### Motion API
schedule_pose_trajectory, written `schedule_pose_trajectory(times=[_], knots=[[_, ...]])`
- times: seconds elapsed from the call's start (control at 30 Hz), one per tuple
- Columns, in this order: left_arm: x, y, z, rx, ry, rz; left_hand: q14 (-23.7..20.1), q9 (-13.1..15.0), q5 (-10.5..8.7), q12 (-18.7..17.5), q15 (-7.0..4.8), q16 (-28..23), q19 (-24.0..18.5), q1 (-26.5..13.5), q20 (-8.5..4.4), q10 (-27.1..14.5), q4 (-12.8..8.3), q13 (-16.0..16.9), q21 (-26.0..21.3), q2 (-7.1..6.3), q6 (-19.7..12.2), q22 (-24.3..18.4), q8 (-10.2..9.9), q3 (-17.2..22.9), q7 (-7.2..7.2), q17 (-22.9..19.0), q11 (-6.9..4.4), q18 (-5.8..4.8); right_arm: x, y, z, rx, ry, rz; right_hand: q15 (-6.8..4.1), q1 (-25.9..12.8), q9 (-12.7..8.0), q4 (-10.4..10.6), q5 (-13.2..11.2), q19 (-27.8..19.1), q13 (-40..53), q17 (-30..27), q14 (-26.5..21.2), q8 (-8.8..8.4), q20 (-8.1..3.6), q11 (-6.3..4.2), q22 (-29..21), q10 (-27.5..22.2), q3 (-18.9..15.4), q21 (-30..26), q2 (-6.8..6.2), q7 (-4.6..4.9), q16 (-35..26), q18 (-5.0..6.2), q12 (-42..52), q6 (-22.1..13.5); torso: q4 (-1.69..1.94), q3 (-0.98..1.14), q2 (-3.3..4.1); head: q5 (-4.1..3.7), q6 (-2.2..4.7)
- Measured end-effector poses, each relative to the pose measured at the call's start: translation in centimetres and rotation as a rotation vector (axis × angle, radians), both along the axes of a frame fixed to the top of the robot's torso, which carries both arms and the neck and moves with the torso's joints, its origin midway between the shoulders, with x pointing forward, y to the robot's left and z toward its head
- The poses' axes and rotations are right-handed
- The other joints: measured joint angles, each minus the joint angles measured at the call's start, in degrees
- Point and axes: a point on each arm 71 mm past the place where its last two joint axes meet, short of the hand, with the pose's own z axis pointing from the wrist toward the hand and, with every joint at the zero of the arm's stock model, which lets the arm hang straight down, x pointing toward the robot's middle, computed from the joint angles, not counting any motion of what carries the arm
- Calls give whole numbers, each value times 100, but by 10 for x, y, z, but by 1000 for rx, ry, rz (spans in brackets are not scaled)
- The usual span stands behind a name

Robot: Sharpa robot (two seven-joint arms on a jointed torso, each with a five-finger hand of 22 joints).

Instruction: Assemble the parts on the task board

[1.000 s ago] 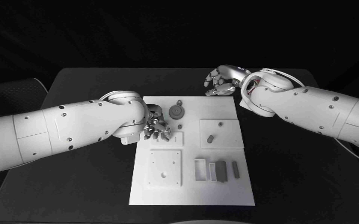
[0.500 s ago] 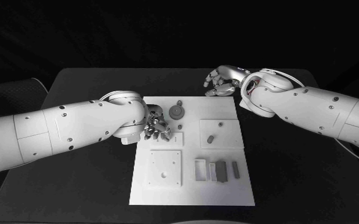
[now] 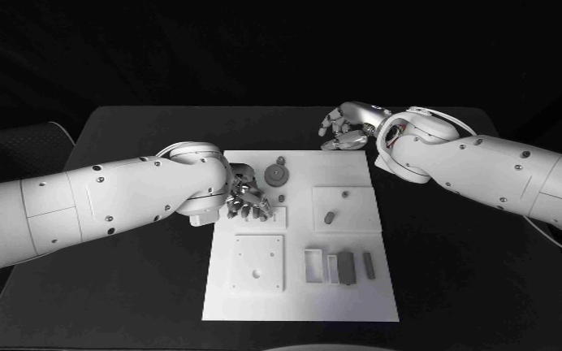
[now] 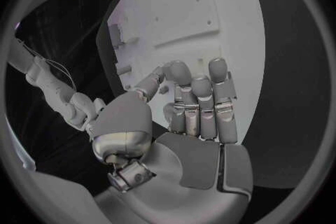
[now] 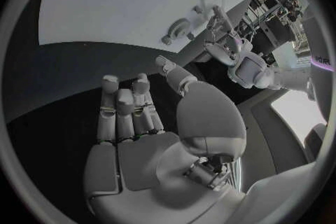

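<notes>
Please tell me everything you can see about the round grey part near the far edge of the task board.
The round grey part is a flat disc, dull like plastic or metal, with a small stub at its far side. It lies flat on the white task board, near the board's far edge. The left hand is close beside it; contact cannot be judged.

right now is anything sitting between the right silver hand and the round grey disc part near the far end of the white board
Nothing visible does. The right silver hand hovers open past the far edge of the white task board, and bare board lies between it and the round grey disc part. The left hand works on the disc's other side.
</notes>
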Motion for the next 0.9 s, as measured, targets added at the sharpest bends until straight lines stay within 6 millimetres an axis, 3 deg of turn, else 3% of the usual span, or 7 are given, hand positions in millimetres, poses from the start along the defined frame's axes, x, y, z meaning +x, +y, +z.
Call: schedule_pose_trajectory(times=[0.43, 0.7, 0.9], knots=[[0, 0, 0, -2, 0, -1, 0, 5, 0, 22, 0, 22, 9, -5, 10, -1, 14, 0, 0, 0, 7, -1, 1, -15, -7, -17, -1, 2, 0, 0, 0, -1, 2, 0, 0, 0, -5, 0, 0, 0, -5, 0, 0, 0, 1, -1, 0, 1, 0, 0, 0, -1, 0, 0, 0, 1, -1, -1, 0, 3, -9], [0, 1, 0, -2, -1, 0, -1, 40, -34, 46, 3, 61, 9, 223, 10, 0, -209, -12, 27, 142, 7, -2, -4, 66, -8, -58, -2, 2, 0, 0, 0, -1, 3, 3, 1, 0, -5, 0, 0, -1, -10, 0, -1, 0, 1, -1, 0, 1, 0, 0, 0, -6, 0, 0, 0, 6, -1, -1, 1, 2, -10], [0, 1, 0, 5, -10, -5, -9, 46, -21, 46, 13, 84, -1, 300, 21, 0, -225, -27, 26, 138, 6, -2, -28, 50, -8, -95, -1, 2, -1, 1, 0, -1, 3, 3, 1, 0, -10, 0, 0, -1, -10, 0, -1, 0, 1, -1, 0, 1, 0, 0, 0, -9, 0, 0, 0, 10, -1, -2, 1, -1, -10]])
